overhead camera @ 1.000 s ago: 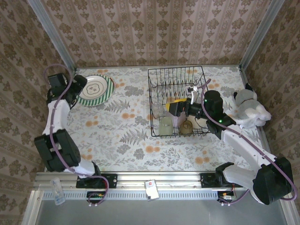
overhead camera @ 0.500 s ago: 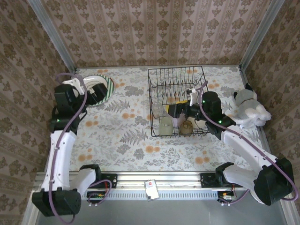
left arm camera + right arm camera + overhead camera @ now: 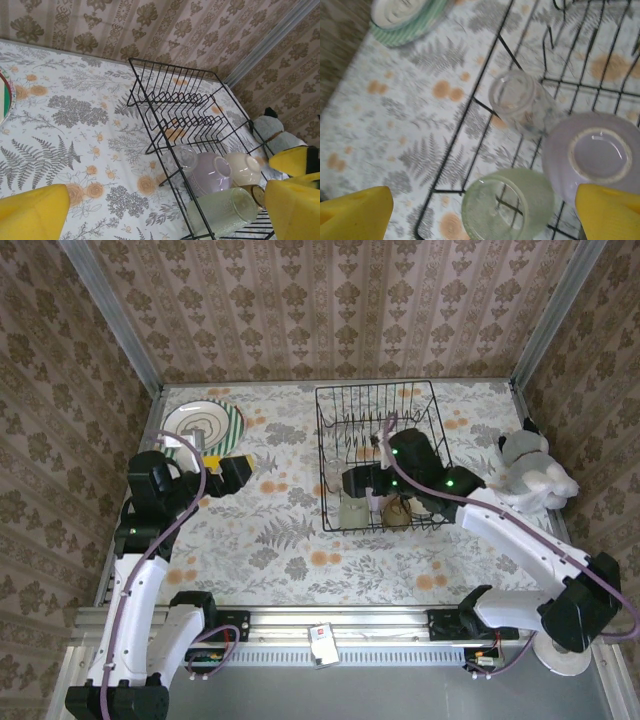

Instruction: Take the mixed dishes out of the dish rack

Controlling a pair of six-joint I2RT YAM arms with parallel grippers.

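While both arms reach out from the near edge, the left gripper (image 3: 238,470) is held above the floral table (image 3: 290,550), left of the rack, its yellow-padded fingers (image 3: 32,215) spread wide with nothing between them. The right gripper (image 3: 355,482) is poised over the near end of the dish rack (image 3: 321,455), its fingers (image 3: 355,212) likewise parted (nothing is gripped). Beneath it, a greenish tumbler (image 3: 507,207) is seen lying on its side at the rack's near left corner, with a clear tumbler (image 3: 517,102) just beyond it and a lilac bowl (image 3: 597,155) turned upside down beside them. A cream bowl (image 3: 242,167) and a small amber cup (image 3: 257,192) are lodged to the right of the lilac bowl. Farther off, a green-striped plate (image 3: 205,423) is laid flat at the table's far left corner, well apart from the rack, and a white-grey soft toy (image 3: 530,472) is propped by the right wall.
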